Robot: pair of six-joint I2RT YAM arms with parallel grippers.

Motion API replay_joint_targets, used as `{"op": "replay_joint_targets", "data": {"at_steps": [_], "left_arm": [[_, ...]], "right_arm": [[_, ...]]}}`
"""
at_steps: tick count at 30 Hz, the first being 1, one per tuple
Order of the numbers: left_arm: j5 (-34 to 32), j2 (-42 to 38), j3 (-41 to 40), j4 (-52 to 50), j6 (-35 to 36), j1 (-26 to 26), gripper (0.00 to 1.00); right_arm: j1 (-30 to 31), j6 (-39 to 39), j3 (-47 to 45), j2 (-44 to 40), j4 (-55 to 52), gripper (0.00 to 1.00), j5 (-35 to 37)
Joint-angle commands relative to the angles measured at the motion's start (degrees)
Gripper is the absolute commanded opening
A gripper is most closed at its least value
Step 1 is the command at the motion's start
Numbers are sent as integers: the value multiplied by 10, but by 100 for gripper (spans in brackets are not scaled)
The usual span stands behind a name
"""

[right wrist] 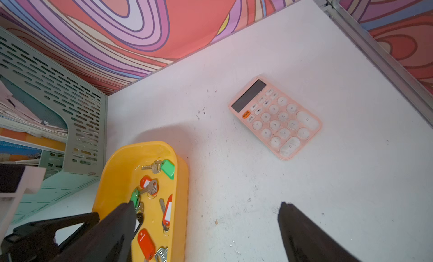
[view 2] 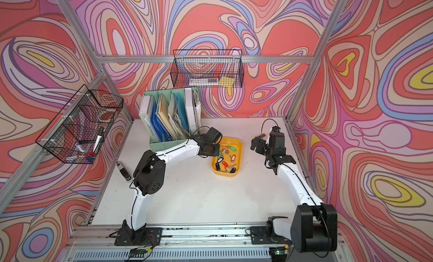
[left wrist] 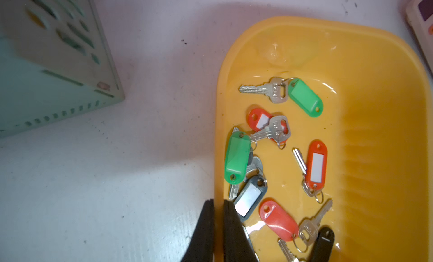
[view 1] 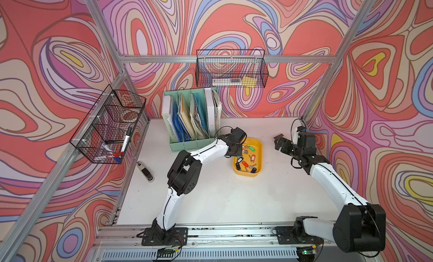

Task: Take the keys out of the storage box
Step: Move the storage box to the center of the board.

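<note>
**Opening step of key removal.** The left gripper (left wrist: 218,202) is shown with its fingers (left wrist: 232,225) set nearly together astride the rim of the yellow storage box (left wrist: 375,131). One finger lies outside the wall and one inside, so the wall appears to be pinched; no key is seen to be held. The right gripper (right wrist: 208,204) is held with its jaws spread wide above the white table (right wrist: 234,155), just beside the box. A pink calculator (right wrist: 275,117) lies farther off.

All the keys (left wrist: 316,164) are seen lying in the box, and none is seen on the table. The step is judged to be a shifting of the box by its rim. The next move would call for the left gripper to move the box farther across the table while the right gripper stays where it is. Several tags overlap, so the isolated green-tagged key (left wrist: 304,96) is to be preferred.
</note>
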Motion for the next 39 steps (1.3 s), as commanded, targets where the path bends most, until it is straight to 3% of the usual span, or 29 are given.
{"op": "replay_joint_targets", "data": {"at_steps": [1,12,21,28,34,39], "left_arm": [[-14,-60,-55,15,-7,8,2],[-46,-223,-280,47,-10,27,1],[-57,-329,-415,51,7,65,0],[-73,-379,-457,21,58,107,0],[-90,-365,-447,-10,85,134,3],[-102,-357,-432,-12,89,139,14]], "right_arm": [[-1,-5,13,8,-3,98,5],[-1,-10,20,22,9,98,-18],[-1,-20,17,28,20,98,-36],[-1,-23,14,24,26,98,-45],[-1,-23,14,22,26,98,-47],[-1,-22,13,17,22,98,-53]]}}
